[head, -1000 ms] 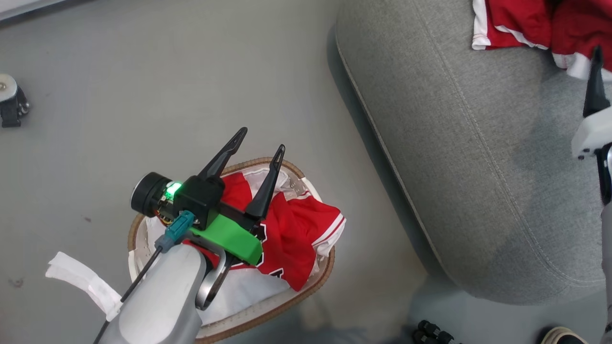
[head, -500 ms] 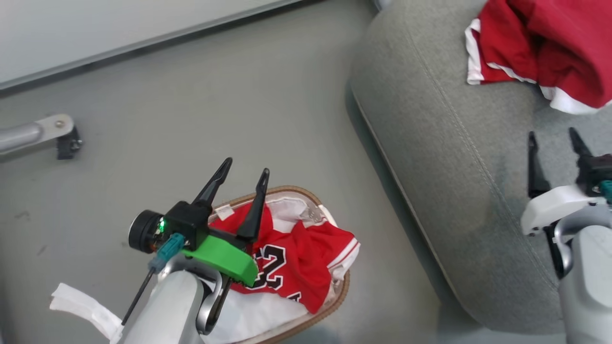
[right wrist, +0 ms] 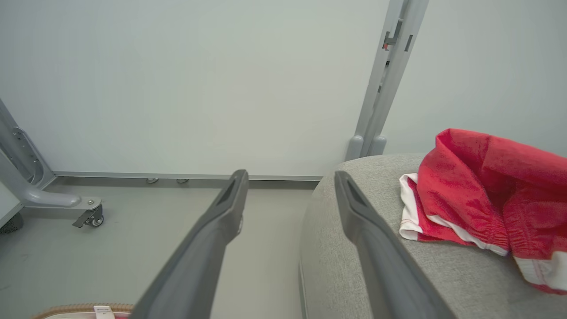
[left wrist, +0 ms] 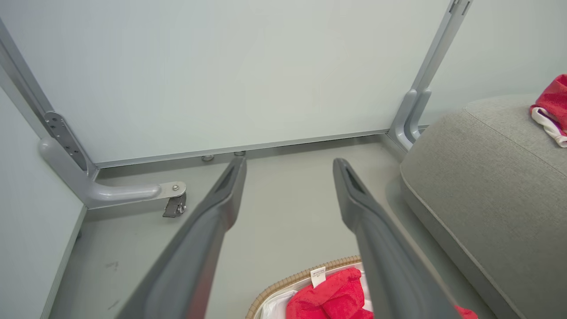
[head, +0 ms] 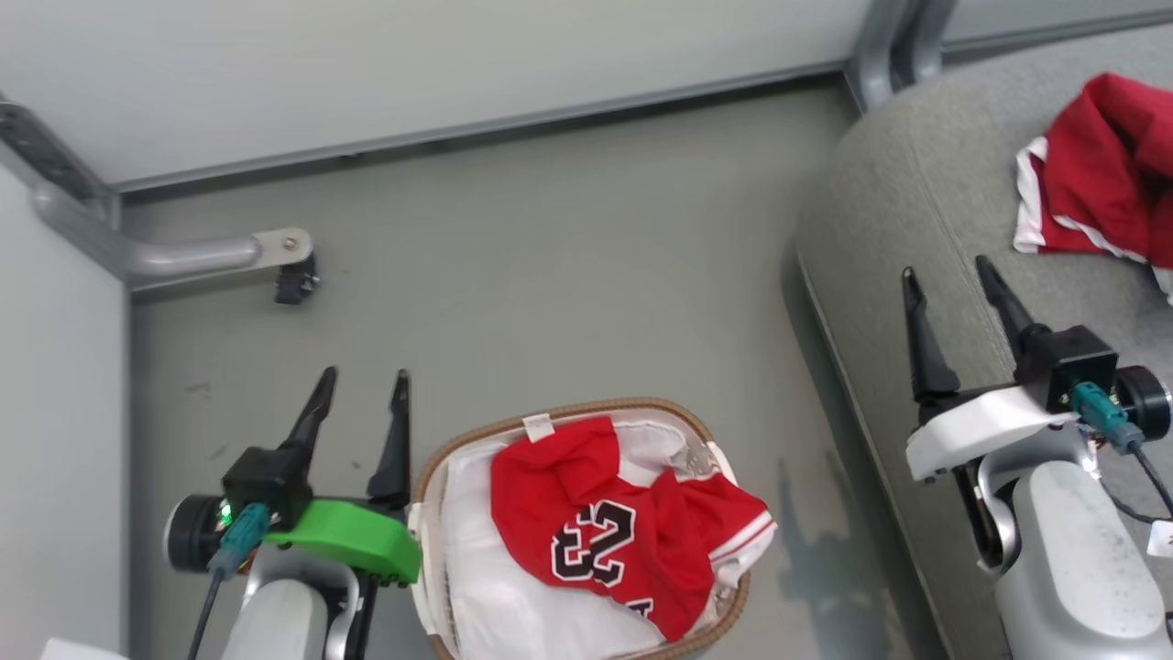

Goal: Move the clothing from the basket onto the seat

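The basket stands on the floor, its white liner showing. In it lies clothing: a red jersey with a black-and-white number. My left gripper is open and empty, just left of the basket rim. My right gripper is open and empty above the left edge of the seat. Another red garment with white trim lies on the seat, apart from the fingers. The left wrist view has the open left gripper, basket rim and red clothing. The right wrist view has the open right gripper, seat and garment.
A grey frame leg with a caster stands on the floor at the left. Pale wall panels close the back, with a grey post by the seat's corner. Bare grey floor lies between basket and wall.
The head camera has swung, shifting the whole picture. My left gripper has come off the basket to its left side. My right gripper has drawn back from the red garment on the seat.
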`<state>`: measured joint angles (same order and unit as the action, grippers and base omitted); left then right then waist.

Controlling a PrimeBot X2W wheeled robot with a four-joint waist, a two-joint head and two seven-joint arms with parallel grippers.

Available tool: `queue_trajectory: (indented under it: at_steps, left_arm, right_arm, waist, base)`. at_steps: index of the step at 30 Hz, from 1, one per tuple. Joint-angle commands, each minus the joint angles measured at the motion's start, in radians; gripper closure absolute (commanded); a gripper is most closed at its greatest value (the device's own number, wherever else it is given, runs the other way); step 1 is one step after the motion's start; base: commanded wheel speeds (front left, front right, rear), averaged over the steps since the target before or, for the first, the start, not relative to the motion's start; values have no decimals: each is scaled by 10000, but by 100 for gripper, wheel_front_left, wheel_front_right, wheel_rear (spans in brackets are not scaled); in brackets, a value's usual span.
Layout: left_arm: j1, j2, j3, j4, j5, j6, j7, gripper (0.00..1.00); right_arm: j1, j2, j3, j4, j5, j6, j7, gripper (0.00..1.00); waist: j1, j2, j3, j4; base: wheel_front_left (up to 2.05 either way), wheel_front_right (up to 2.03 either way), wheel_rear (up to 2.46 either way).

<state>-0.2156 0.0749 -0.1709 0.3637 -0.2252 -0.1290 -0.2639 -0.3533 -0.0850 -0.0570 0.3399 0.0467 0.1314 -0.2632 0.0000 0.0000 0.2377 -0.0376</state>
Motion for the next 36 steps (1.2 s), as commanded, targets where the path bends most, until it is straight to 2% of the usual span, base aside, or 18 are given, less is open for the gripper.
queue_trajectory:
  at_steps: [1, 8, 17, 29, 36]
  left_arm:
    - [242, -59, 227, 36, 133, -29, -8, 0]
    - [951, -172, 1352, 160, 352, -29, -8, 0]
    - [1729, -231, 1963, -55, 452, -29, -8, 0]
    - [1854, -235, 1756, -89, 157, -30, -8, 0]
    - [1311, -233, 998, 104, -33, -30, -6, 0]
  right_arm:
    - [247, -13, 101, -69, 123, -14, -23, 0]
    - [882, 183, 555, 78, 450, -14, -23, 0]
    - [1714, 288, 616, 212, 666, -14, -23, 0]
    - [1650, 319, 728, 218, 707, -14, -23, 0]
    - [1148, 319, 857, -3, 770, -12, -23, 0]
  waist:
    - [0, 0, -725, 727]
    - [0, 0, -1310, 1071]
    - [0, 0, -1775, 1064]
    - [0, 0, -1730, 817]
    - [0, 0, -926, 536]
  base:
    - [0, 0, 0]
    - [0, 0, 0]
    - [0, 0, 0]
    - [0, 0, 0]
    - [0, 0, 0]
